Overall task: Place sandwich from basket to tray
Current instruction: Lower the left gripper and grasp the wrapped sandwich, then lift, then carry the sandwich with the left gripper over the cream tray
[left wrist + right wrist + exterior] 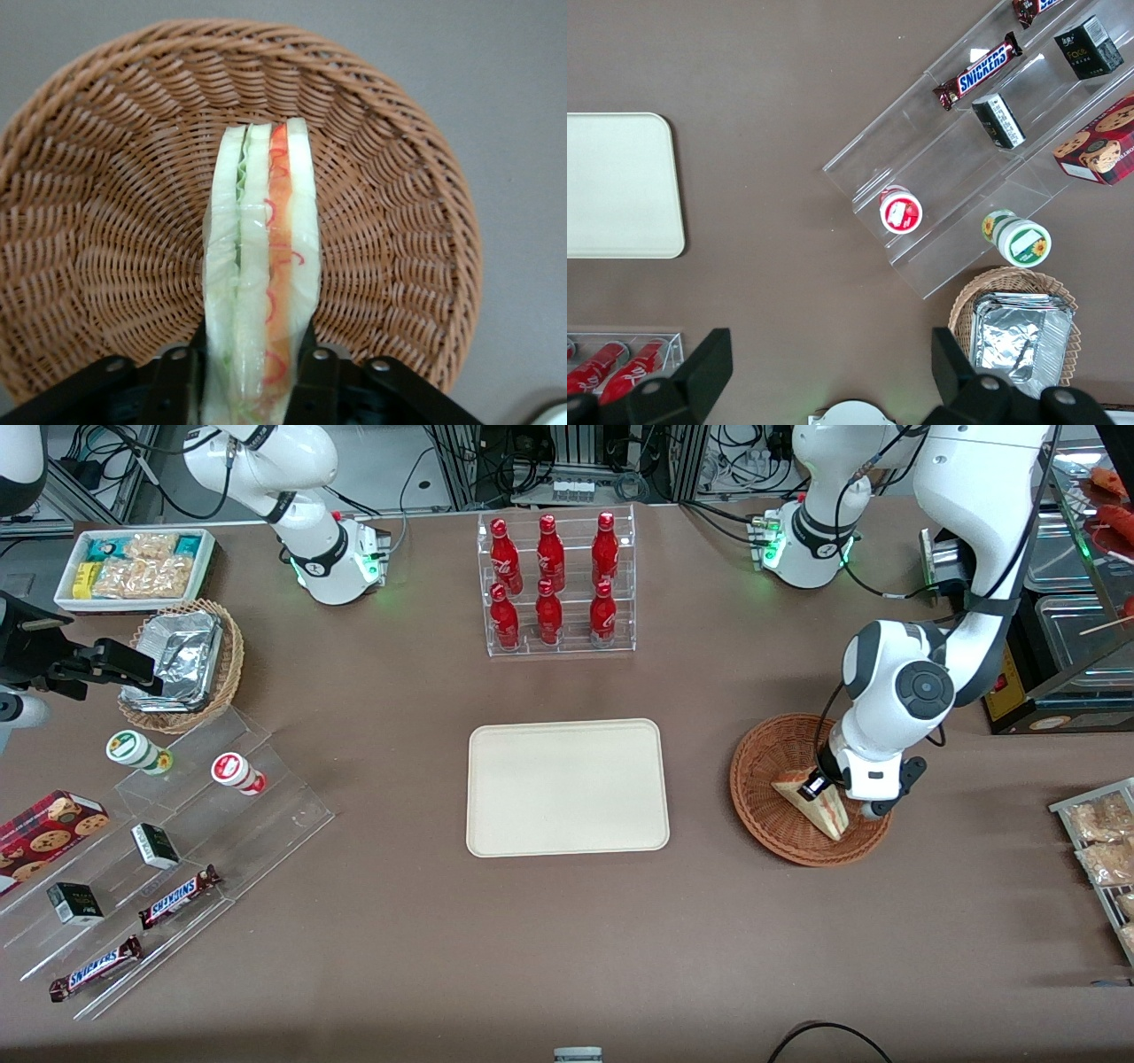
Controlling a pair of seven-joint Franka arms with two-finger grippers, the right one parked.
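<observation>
The sandwich (819, 807), a clear-wrapped wedge of white bread with orange-red and green filling, stands on edge in the reddish-brown wicker basket (767, 766) toward the working arm's end of the table. My left gripper (824, 786) is over the basket and shut on the sandwich. In the left wrist view the two black fingers (314, 390) press both bread faces of the sandwich (263, 266), with the basket (106, 221) below it. The cream tray (567, 786) lies flat at the table's middle, beside the basket, with nothing on it.
A clear rack of red bottles (554, 584) stands farther from the camera than the tray. Clear tiered shelves with snack bars and cups (151, 850), a tan basket of foil containers (182, 664) and a white snack bin (133, 567) lie toward the parked arm's end.
</observation>
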